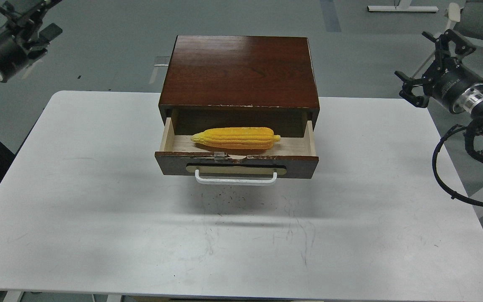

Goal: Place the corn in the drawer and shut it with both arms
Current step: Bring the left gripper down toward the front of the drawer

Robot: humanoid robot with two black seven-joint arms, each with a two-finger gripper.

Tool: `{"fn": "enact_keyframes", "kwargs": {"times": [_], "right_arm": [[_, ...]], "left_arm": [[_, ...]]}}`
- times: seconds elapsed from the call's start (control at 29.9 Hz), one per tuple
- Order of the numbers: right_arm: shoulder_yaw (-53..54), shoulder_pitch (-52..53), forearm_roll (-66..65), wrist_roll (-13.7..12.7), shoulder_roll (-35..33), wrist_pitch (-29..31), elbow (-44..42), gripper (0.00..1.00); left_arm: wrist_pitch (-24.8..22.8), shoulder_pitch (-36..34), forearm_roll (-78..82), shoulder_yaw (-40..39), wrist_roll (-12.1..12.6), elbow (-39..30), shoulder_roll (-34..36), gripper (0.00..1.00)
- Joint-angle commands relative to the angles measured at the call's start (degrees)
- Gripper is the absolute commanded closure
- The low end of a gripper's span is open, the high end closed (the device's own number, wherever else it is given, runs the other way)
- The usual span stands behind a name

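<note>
The corn (235, 138), a yellow cob, lies lengthwise in the open drawer (237, 164), pointed end to the left. The drawer is pulled out of the dark brown cabinet (239, 69), and its white bar handle (236, 179) faces me. My left gripper (36, 16) is open and empty, high at the far left, well away from the cabinet. My right gripper (428, 63) is open and empty at the far right, beyond the table's right edge and level with the cabinet.
The cabinet stands at the back middle of a white table (99, 209). Grey floor lies behind it, with a chair (480, 16) at the top right. Black cables (447, 176) hang off my right arm by the table's right edge.
</note>
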Motion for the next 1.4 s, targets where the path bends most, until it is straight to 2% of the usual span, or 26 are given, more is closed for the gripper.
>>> {"fn": "enact_keyframes", "kwargs": {"times": [0.0,0.03,0.13,0.17,0.27,0.4,0.43,0.47,0.53,0.7,1.0,1.07,1.24,1.3,1.37], "right_arm": [[-0.14,-1.07,-0.12,0.18,-0.53,0.01,-0.02,0.01],[-0.05,-1.59,-0.12,0.26,-0.53,0.01,0.07,0.01],[-0.22,-2.12,-0.12,0.35,-0.53,-0.08,0.16,0.01],[-0.57,-2.56,-0.21,0.44,-0.53,-0.08,0.24,0.01],[-0.66,-3.79,-0.29,0.44,-0.53,-0.08,0.24,0.01],[-0.84,-5.11,-0.56,0.44,-0.53,-0.25,0.33,0.01],[-0.93,-5.46,-0.65,0.44,-0.53,-0.25,0.16,0.01],[-1.01,-5.9,-0.65,0.44,-0.71,-0.25,0.07,0.02],[-0.93,-6.43,-0.73,0.44,-0.88,-0.25,-0.11,0.02],[-1.02,-6.87,-0.73,0.44,-0.8,-0.25,-0.55,0.02],[-1.28,-6.69,-0.91,0.35,-0.36,-0.6,-0.28,0.03],[-1.28,-6.61,-1.0,0.35,-0.27,-1.13,-0.37,0.03],[-1.37,-6.78,-1.0,0.27,-0.27,-1.4,-0.55,0.03],[-1.37,-6.78,-1.09,0.27,-0.27,-1.48,-0.55,0.03],[-1.37,-6.78,-1.09,0.27,-0.27,-1.4,-0.55,0.03]], "left_arm": [[27.61,1.5,18.32,0.28,0.03,-16.16,3.74,0.02],[33.34,2.29,24.97,0.98,0.03,-18.96,3.82,0.04],[33.34,2.56,38.01,3.01,0.03,-23.02,4.35,0.32],[33.34,2.74,43.44,3.44,0.03,-26.08,4.7,0.45],[33.34,2.91,50.59,5.98,0.03,-32.06,4.7,0.51],[33.34,2.3,51.66,11.52,0.03,-37.26,5.14,0.57],[33.34,2.3,52.28,12.75,0.03,-38.32,4.88,0.67],[33.34,2.47,54.37,13.29,0.03,-39.02,4.36,0.82],[33.34,3.0,58.14,13.73,0.03,-39.29,4.18,1.0],[29.08,3.09,63.96,15.84,0.03,-39.38,1.72,1.0],[28.37,3.44,67.31,17.07,0.03,-39.73,-1.54,1.0],[26.79,3.18,69.15,18.56,0.03,-39.65,-1.19,1.0],[18.53,3.88,72.69,20.32,0.03,-39.47,-1.62,1.0],[13.19,4.49,72.69,20.76,0.03,-38.68,-2.41,1.0],[9.93,4.58,72.69,20.76,0.03,-38.15,-2.68,1.0]]}}
